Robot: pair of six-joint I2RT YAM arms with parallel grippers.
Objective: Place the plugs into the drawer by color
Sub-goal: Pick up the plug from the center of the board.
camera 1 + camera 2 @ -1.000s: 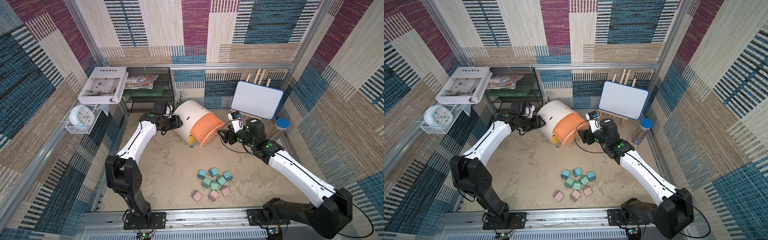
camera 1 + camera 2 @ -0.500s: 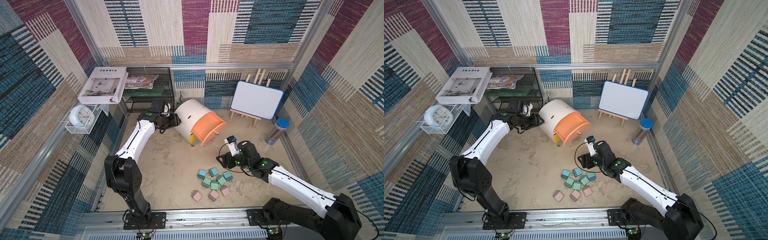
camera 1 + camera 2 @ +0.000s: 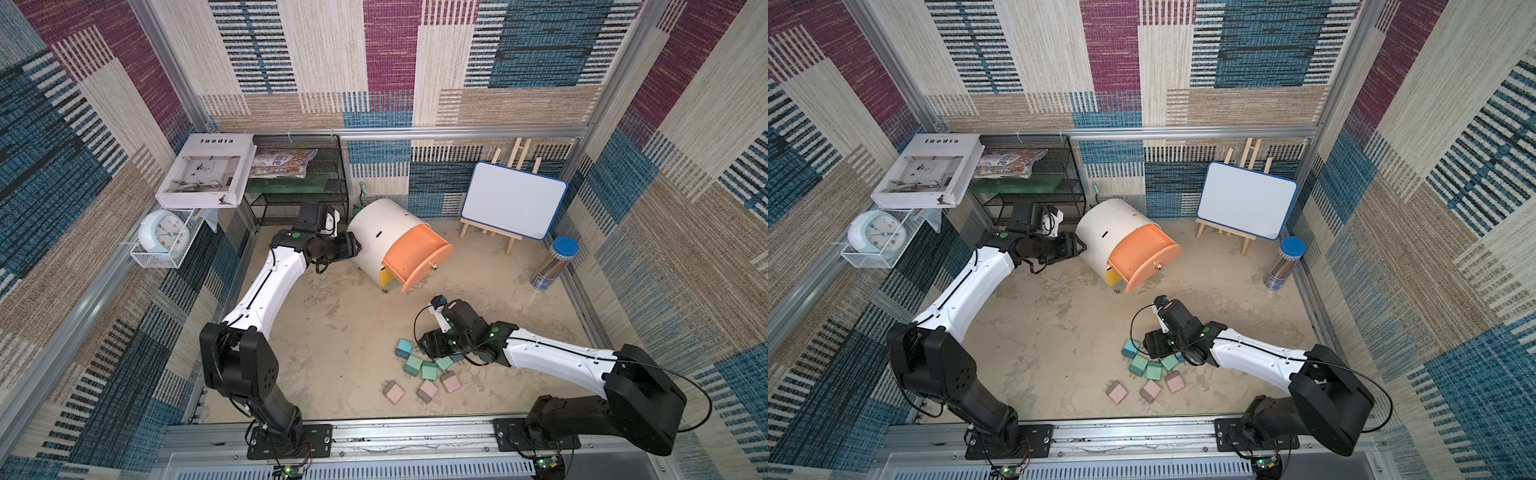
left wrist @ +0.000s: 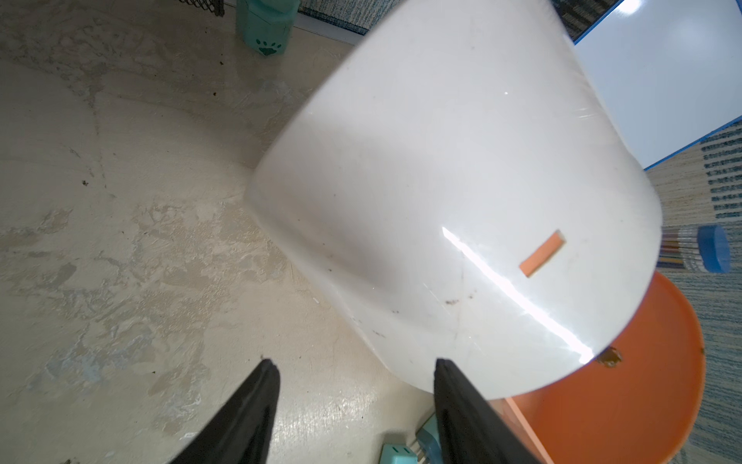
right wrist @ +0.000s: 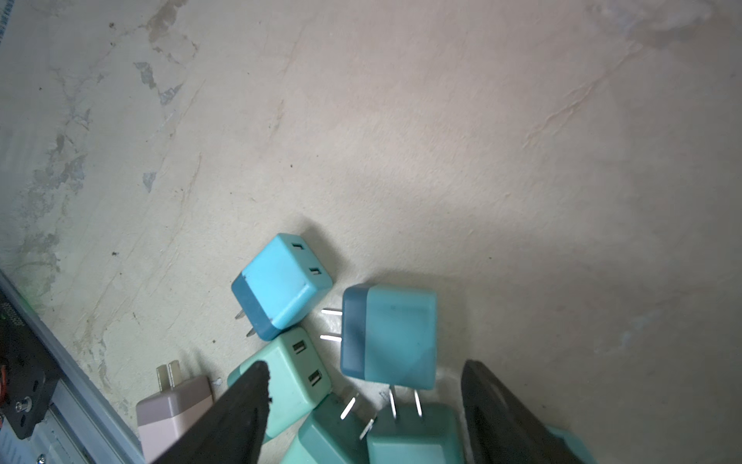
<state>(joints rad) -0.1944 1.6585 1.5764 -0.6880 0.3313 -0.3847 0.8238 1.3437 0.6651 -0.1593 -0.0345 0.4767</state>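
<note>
The white barrel-shaped drawer (image 3: 386, 232) lies tilted at the back, its peach top drawer (image 3: 419, 257) pulled out. My left gripper (image 3: 353, 245) is open to the left of it, with one fingertip (image 4: 441, 369) against the white body (image 4: 461, 180) and bare floor between the jaws. The plugs lie in a pile on the floor: blue ones (image 3: 404, 348), green ones (image 3: 429, 371) and pink ones (image 3: 393, 392). My right gripper (image 5: 365, 363) hangs open just over the pile, with a blue plug (image 5: 391, 335) and a green plug (image 5: 413, 436) between its fingers. Nothing is gripped.
A black wire-mesh shelf (image 3: 299, 183) with a book (image 3: 203, 170) on top stands back left, with a clock (image 3: 164, 237) in a white basket beside it. A whiteboard easel (image 3: 513, 199) and a blue-lidded pencil tube (image 3: 555, 266) stand back right.
My right arm has swung from the peach drawer's front down and toward the front, onto the plug pile. The left arm has stayed at the cabinet.
</note>
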